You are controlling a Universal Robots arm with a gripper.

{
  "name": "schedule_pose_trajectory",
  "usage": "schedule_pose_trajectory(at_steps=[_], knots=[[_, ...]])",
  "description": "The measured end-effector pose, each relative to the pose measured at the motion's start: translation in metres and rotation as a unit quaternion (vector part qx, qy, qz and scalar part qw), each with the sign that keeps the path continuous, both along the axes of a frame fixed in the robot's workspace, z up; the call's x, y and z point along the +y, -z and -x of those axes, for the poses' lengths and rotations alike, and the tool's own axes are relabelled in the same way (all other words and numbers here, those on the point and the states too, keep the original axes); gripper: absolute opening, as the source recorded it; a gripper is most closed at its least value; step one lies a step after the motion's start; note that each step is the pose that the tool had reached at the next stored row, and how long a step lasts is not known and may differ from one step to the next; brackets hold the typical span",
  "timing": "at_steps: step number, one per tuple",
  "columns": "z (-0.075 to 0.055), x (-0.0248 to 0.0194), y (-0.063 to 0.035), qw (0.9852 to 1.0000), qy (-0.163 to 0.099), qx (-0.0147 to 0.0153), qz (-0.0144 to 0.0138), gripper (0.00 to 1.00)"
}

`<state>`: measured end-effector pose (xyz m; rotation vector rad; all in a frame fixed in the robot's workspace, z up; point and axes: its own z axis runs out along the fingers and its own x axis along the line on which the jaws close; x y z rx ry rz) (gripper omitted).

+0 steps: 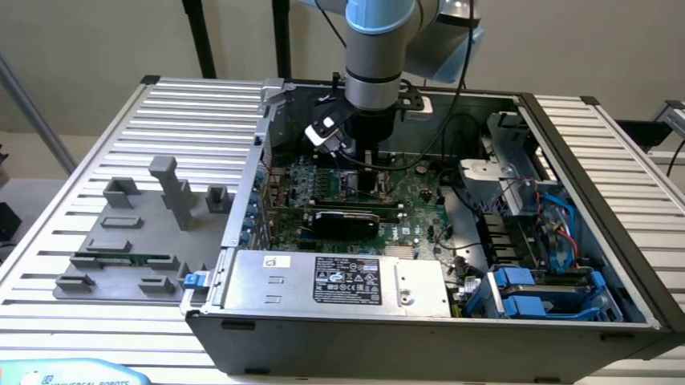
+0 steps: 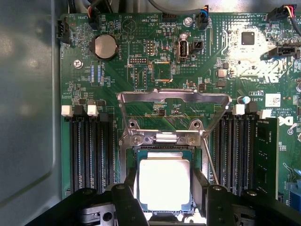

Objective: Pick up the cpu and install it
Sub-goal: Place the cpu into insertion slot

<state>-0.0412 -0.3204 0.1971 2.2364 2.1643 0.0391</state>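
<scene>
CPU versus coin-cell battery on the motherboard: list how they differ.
The cpu is square; the coin-cell battery is round. The cpu is far larger than the battery. The cpu lies in the socket beside the opened metal load frame; the battery sits in a holder near the board's corner. Both lie flat on the motherboard with silvery tops.

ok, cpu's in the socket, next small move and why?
Likely open the fingers to let go of the cpu: the cpu lies flat in the socket, the fingers are still closed on its sides, and the load plate is raised.
</scene>
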Motion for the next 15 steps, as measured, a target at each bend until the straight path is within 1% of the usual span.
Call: schedule_pose_trajectory(at_steps=[1,2,7,9,11,15], knots=[[0.0,0.0,0.0,1.0,0.0,0.0,0.0,0.56],[0.0,0.0,0.0,1.0,0.0,0.0,0.0,0.63],[0.0,0.0,0.0,1.0,0.0,0.0,0.0,0.63],[0.0,0.0001,0.0001,1.0,0.0,0.0,-0.0004,0.63],[0.0,0.0,-0.0001,1.0,0.0,0.0,-0.0017,0.63],[0.0,0.0,-0.0006,1.0,0.0,0.0,-0.0072,0.63]])
